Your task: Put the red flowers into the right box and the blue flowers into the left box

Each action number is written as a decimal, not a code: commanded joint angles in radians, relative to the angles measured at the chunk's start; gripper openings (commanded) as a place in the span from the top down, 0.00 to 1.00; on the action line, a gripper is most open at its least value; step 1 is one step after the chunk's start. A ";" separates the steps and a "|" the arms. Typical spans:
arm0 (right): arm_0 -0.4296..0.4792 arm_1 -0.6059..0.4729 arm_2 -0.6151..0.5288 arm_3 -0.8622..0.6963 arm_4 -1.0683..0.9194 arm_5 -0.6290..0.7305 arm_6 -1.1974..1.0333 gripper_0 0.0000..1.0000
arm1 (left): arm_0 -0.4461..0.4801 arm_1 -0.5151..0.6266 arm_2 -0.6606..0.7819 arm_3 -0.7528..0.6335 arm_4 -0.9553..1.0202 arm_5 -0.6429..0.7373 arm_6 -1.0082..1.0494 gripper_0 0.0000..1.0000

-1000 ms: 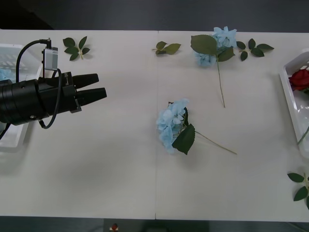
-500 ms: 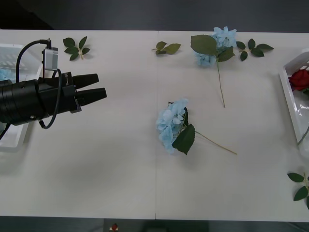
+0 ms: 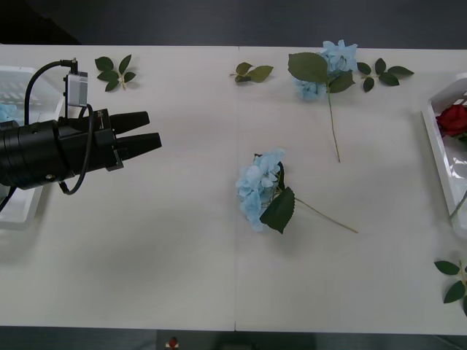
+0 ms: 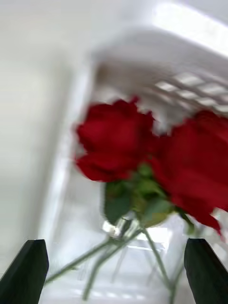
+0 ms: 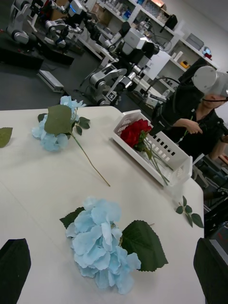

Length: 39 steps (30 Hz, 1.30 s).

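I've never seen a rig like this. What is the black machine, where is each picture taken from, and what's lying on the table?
It is a two-armed robot sorting artificial flowers. The front view looks down from above: the left gripper, open and empty, hovers beside the left box. Two blue flowers lie on the table, one central, one farther back, among loose leaf sprigs. Each wrist camera rides an arm. The right gripper, open, hangs over red flowers in the right box.

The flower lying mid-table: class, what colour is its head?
Light blue, clearest in the left wrist view.
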 commanded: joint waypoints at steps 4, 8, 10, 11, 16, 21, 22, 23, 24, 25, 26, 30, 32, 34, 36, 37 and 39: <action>-0.062 -0.011 -0.008 -0.221 -0.047 0.022 -0.265 0.18 | 0.021 -0.014 0.011 -0.021 -0.002 -0.008 -0.005 0.00; -0.071 0.040 -0.013 -0.276 -0.030 0.011 -0.365 0.17 | 0.021 -0.014 0.011 -0.021 -0.002 -0.008 -0.005 0.00; -0.075 0.089 -0.021 -0.284 -0.017 -0.004 -0.423 0.18 | 0.020 -0.014 0.011 -0.021 -0.002 -0.008 -0.005 0.00; -0.074 0.105 -0.027 -0.284 -0.004 -0.011 -0.437 0.17 | 0.021 -0.014 0.011 -0.021 -0.002 -0.008 -0.005 0.00; -0.074 0.228 -0.056 -0.251 0.120 -0.034 -0.497 0.17 | 0.020 -0.010 0.011 -0.021 -0.002 -0.008 -0.005 0.00; -0.074 0.402 -0.146 -0.101 0.247 -0.075 -0.488 0.17 | 0.020 -0.007 0.011 -0.021 -0.002 -0.008 -0.005 0.00; -0.074 0.429 -0.169 -0.078 0.272 -0.081 -0.484 0.17 | 0.020 -0.007 0.011 -0.021 -0.002 -0.008 -0.003 0.00; -0.074 0.452 -0.192 -0.058 0.293 -0.086 -0.481 0.18 | 0.021 -0.007 0.011 -0.021 -0.002 -0.008 -0.005 0.00; -0.074 0.478 -0.215 -0.034 0.321 -0.092 -0.477 0.17 | 0.020 -0.007 0.011 -0.023 -0.002 -0.009 -0.005 0.00; -0.074 0.495 -0.229 -0.018 0.338 -0.096 -0.474 0.17 | 0.020 -0.007 0.011 -0.021 -0.002 -0.008 -0.005 0.00; -0.074 0.512 -0.245 -0.003 0.356 -0.103 -0.471 0.18 | 0.020 -0.007 0.011 -0.021 -0.002 -0.008 -0.005 0.00; -0.074 0.575 -0.303 0.057 0.421 -0.127 -0.457 0.17 | 0.020 -0.007 0.011 -0.021 -0.002 -0.011 -0.005 0.00; -0.074 0.602 -0.344 0.088 0.448 -0.135 -0.448 0.17 | 0.021 -0.007 0.011 -0.021 -0.002 -0.011 -0.005 0.00; -0.074 0.622 -0.381 0.111 0.467 -0.147 -0.438 0.17 | 0.021 -0.007 0.011 -0.021 -0.002 -0.012 -0.005 0.00; -0.074 0.639 -0.413 0.132 0.493 -0.161 -0.428 0.17 | 0.021 -0.007 0.011 -0.021 -0.002 -0.012 -0.005 0.00; -0.074 0.649 -0.426 0.143 0.508 -0.167 -0.422 0.18 | 0.021 -0.007 0.011 -0.021 -0.002 -0.012 -0.005 0.00; -0.074 0.667 -0.456 0.167 0.533 -0.184 -0.412 0.17 | 0.021 -0.007 0.011 -0.021 -0.002 -0.012 -0.005 0.00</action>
